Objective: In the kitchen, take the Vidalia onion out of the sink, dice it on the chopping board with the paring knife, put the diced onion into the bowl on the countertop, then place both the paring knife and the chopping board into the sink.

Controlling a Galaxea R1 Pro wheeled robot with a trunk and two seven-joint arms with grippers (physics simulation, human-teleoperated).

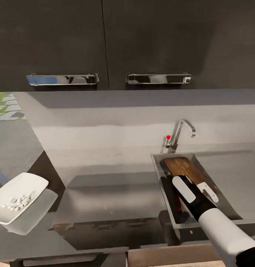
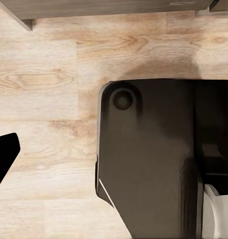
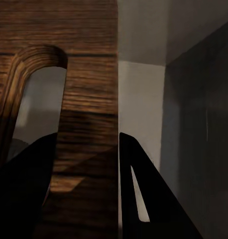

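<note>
Grey sink point(image 1: 231, 207) holds chopping board point(image 1: 186, 168), right claw point(image 3: 86, 169) clamped on it.

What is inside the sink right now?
In the sink the chopping board leans, with the right hand at its slot end. A reddish knife handle shows beside it; the basin floor underneath is covered.

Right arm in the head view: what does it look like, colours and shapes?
The right arm has a smooth white rounded forearm shell, then a black wrist section. The hand is black with flat white oblong panels on its fingers. In the right wrist view the fingers are dark tapering wedges.
</note>
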